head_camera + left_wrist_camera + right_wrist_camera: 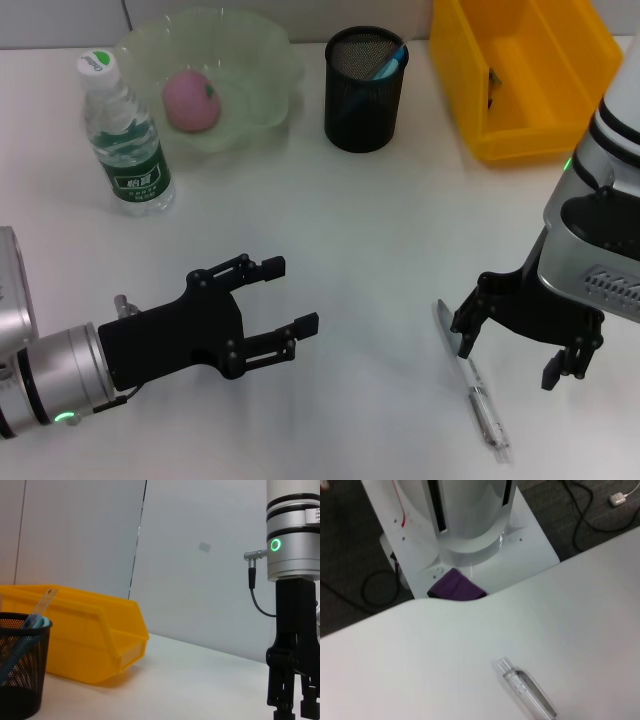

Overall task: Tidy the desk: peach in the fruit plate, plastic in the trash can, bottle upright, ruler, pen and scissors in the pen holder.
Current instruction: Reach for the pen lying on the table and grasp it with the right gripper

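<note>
Jaws on the right gripper (510, 340) are spread wide and point down at the desk (380, 230), at about four o'clock in the head view; nothing is between them. One finger (468, 325) stands just beside the upper end of the clear pen (478, 398), though whether it touches I cannot tell. The pen lies flat, running from the gripper toward five o'clock — the right wrist view shows it too, alone on the white surface (527, 690).

The left gripper (285, 310) hangs at about seven o'clock, jaws likewise parted and empty, aimed toward the middle of the desk.

At eleven o'clock the peach (190, 100) sits inside the pale green fruit plate (265, 55). The water bottle (125, 135) stands upright, just beside the plate at ten o'clock. The black mesh pen holder (365, 90) stands at twelve o'clock with a blue item inside — the left wrist view shows a clear ruler (42, 605) in it as well. The yellow bin (530, 75) sits at one o'clock.
</note>
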You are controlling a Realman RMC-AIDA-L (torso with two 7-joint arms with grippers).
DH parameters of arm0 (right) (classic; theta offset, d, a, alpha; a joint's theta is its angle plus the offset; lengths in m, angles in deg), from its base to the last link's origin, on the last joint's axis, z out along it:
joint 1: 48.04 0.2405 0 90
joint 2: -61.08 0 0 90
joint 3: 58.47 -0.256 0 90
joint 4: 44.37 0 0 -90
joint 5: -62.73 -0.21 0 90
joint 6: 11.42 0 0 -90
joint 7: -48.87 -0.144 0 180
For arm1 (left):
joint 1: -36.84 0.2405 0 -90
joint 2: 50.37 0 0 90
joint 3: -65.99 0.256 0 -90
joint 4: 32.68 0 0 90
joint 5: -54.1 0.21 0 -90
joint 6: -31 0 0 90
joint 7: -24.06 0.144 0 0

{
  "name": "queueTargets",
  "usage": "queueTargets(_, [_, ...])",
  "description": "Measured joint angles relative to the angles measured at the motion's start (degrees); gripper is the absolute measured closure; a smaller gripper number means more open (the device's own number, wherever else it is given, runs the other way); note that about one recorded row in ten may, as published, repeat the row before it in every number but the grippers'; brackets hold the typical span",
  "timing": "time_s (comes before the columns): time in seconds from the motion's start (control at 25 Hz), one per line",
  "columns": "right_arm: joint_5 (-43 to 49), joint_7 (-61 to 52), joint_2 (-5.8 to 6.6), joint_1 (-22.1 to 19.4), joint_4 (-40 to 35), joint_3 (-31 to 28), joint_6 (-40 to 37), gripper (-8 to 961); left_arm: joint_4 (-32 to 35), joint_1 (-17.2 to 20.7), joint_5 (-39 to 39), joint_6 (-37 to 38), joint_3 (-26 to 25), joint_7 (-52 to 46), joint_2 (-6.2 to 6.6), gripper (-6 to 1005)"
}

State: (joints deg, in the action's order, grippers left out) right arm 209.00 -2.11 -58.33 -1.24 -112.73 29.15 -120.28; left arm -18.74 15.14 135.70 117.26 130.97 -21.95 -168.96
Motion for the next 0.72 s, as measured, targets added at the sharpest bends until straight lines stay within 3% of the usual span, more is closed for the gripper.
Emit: queueTargets(0.72, [-1.23, 6.73, -0.13, -0.01, 2.87, 3.98, 6.81, 307, 0.05, -0.43, -0.39, -0.58, -0.29, -0.04, 0.09, 216])
